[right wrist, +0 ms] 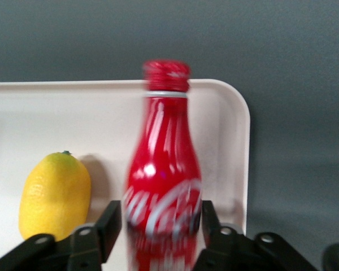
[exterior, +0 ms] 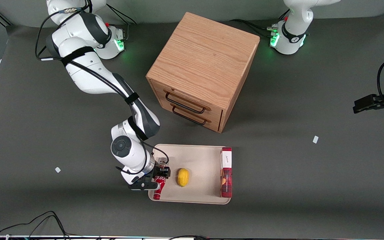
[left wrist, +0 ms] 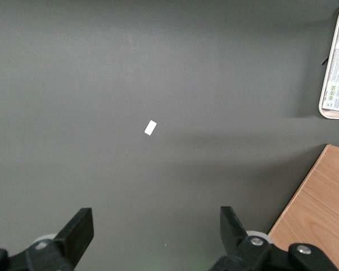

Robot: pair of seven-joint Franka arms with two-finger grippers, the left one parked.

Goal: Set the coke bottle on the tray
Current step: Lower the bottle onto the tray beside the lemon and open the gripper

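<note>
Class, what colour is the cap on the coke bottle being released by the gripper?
Red, like the coke bottle in the gripper; clearest in the right wrist view.

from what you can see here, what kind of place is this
Probably a robotics lab bench, not a home: two arms are bolted to a grey-matted table. Staged props include a wooden drawer cabinet and a tray, where the gripper is letting go of the coke bottle beside a lemon.

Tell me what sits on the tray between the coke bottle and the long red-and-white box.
A lemon lies on the tray between them, shown in the front view. The end effector is letting go of the coke bottle.
</note>
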